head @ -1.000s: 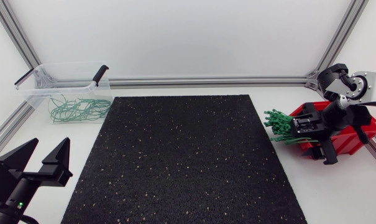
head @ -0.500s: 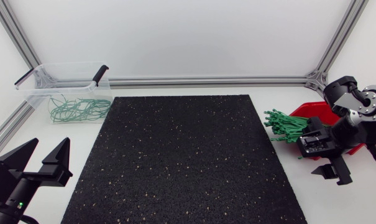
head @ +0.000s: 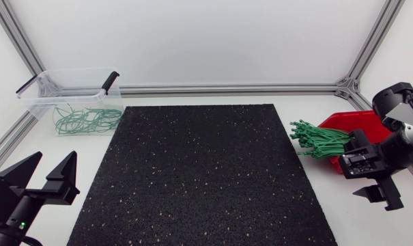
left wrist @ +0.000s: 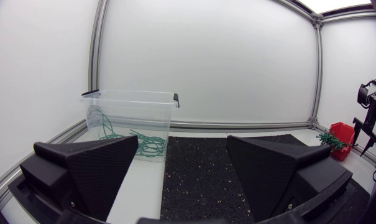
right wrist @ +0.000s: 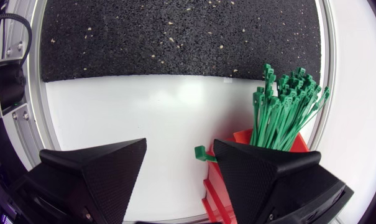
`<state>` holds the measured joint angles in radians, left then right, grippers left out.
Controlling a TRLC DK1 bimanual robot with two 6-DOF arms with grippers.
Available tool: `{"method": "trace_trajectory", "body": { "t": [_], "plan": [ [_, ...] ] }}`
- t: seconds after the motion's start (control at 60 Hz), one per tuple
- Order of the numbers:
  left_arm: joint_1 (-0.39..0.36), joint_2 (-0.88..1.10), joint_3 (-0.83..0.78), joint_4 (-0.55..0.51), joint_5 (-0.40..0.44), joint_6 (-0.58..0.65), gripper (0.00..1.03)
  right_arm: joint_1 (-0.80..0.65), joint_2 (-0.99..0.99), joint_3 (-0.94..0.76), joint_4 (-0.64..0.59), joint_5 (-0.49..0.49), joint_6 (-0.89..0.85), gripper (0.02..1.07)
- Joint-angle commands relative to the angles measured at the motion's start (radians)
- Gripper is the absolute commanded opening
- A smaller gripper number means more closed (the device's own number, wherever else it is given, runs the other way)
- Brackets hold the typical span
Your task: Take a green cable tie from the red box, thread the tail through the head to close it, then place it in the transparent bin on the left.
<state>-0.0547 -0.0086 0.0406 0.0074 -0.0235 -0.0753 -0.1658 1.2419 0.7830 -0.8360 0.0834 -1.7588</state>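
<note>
The black wedge-fingered right gripper [right wrist: 179,147] hung open and empty beside the red plastic box [right wrist: 242,134]. Pinching one stray green cable tie [right wrist: 201,153] at the box's edge looked wisest.

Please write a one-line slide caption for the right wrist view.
Open right hand above the white table, green cable ties fanning out of the red box just beside it.

The left tool [head: 56,158] was dull black, with two wide fingers shaped like wedges. A tiny green light [head: 20,224] glowed on its black body. The right tool [right wrist: 179,148] looked the same, and its fingers [right wrist: 100,171] were rough and grainy. The right arm [head: 396,99] had a round black joint and a silver-grey part.
</note>
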Motion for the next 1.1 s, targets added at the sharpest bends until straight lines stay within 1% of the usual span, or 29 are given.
{"method": "trace_trajectory", "body": {
  "t": [0.0, 0.183, 0.35, 0.5, 0.667, 1.083],
  "plan": [
    [0.006, -0.001, -0.038, -0.027, 0.002, 0.000, 0.99, -0.005, 0.010, -0.011, 0.009, 0.006, -0.024, 0.81],
    [0.007, -0.001, -0.038, -0.027, 0.002, 0.000, 0.99, 0.003, 0.056, -0.016, 0.098, -0.001, 0.004, 0.81],
    [0.004, -0.001, -0.038, -0.027, 0.002, 0.000, 0.99, 0.009, 0.105, -0.011, 0.150, -0.004, 0.028, 0.81],
    [0.009, -0.001, -0.038, -0.027, 0.002, 0.000, 0.99, 0.015, 0.129, -0.008, 0.169, -0.016, 0.044, 0.81],
    [0.007, -0.002, -0.038, -0.027, 0.002, 0.000, 0.99, 0.037, 0.113, -0.004, 0.173, -0.033, 0.062, 0.81],
    [0.007, -0.001, -0.036, -0.030, 0.004, 0.000, 0.99, 0.063, 0.169, -0.011, 0.235, -0.014, 0.090, 0.81]
  ]
}}
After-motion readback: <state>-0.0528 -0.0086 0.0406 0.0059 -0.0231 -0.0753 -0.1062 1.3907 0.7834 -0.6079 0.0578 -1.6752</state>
